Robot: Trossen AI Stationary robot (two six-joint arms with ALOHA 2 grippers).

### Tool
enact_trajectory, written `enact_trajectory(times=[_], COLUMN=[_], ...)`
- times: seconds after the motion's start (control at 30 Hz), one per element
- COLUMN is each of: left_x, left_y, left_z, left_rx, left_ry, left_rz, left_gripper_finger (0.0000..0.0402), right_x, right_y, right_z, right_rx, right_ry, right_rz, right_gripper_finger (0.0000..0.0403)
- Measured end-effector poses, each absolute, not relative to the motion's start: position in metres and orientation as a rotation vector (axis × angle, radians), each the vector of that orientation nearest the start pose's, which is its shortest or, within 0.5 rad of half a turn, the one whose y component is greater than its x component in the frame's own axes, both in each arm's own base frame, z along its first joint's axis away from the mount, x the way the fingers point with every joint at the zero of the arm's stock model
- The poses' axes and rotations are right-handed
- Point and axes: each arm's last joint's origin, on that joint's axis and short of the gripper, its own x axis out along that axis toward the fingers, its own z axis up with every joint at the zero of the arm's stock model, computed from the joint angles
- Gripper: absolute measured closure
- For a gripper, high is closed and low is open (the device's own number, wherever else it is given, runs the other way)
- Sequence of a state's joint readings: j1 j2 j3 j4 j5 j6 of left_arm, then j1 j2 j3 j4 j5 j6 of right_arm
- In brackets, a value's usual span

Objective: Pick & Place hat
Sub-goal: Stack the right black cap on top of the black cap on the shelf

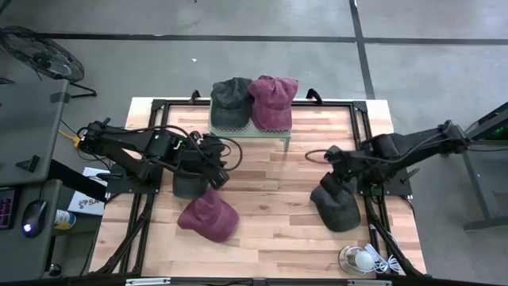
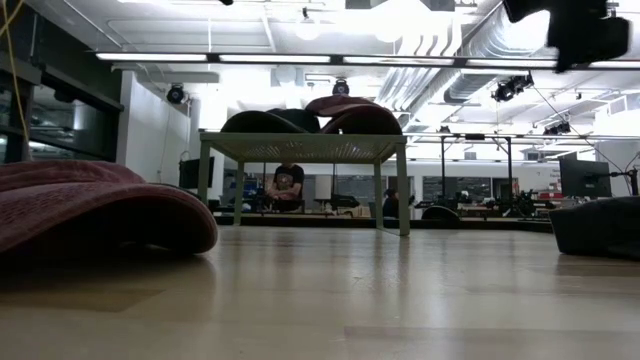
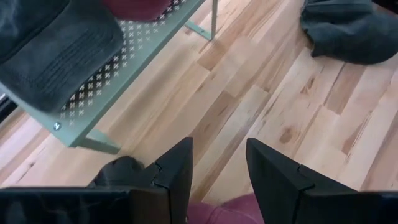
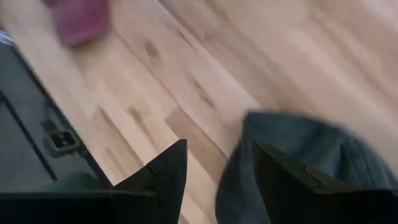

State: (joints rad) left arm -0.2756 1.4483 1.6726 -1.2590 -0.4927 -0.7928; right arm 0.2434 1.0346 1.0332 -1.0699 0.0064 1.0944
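The open, empty right hand (image 1: 332, 161) should be lowered squarely over the dark hat (image 1: 336, 203); the crown gripped; the left hand (image 1: 213, 155) is open too.

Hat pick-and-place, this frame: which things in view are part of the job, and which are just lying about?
Job:
- dark hat and maroon hat on the green stand
- maroon hat on table
- two dark hats on table
- left gripper, right gripper, fingers apart, empty

Lying about:
- bulb
- mouse
- fan
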Motion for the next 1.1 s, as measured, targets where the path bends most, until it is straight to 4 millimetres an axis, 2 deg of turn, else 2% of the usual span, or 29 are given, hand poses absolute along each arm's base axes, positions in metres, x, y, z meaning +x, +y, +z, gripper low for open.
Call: enact_trajectory(times=[0.23,0.4,0.6,0.8,1.1], left_x=[0.258,0.259,0.259,0.26,0.261], left_y=[-0.059,-0.059,-0.059,-0.058,-0.052], left_z=[0.401,0.401,0.401,0.402,0.402], left_rx=[-0.314,-0.286,-0.225,-0.157,-0.08], left_ry=[0.785,0.783,0.795,0.793,0.809], left_rz=[0.514,0.496,0.473,0.466,0.467], left_gripper_finger=[0.0255,0.0255,0.0255,0.0255,0.0255], right_x=[0.166,0.164,0.171,0.177,0.168], right_y=[0.055,0.066,0.072,0.076,0.076], right_z=[0.285,0.273,0.266,0.258,0.211], right_rx=[0.915,0.874,0.89,0.895,0.944], right_ry=[1.241,1.335,1.328,1.34,1.399], right_rz=[-0.68,-0.85,-0.917,-0.99,-1.036], right_gripper_finger=[0.0233,0.0233,0.023,0.0209,0.0184])
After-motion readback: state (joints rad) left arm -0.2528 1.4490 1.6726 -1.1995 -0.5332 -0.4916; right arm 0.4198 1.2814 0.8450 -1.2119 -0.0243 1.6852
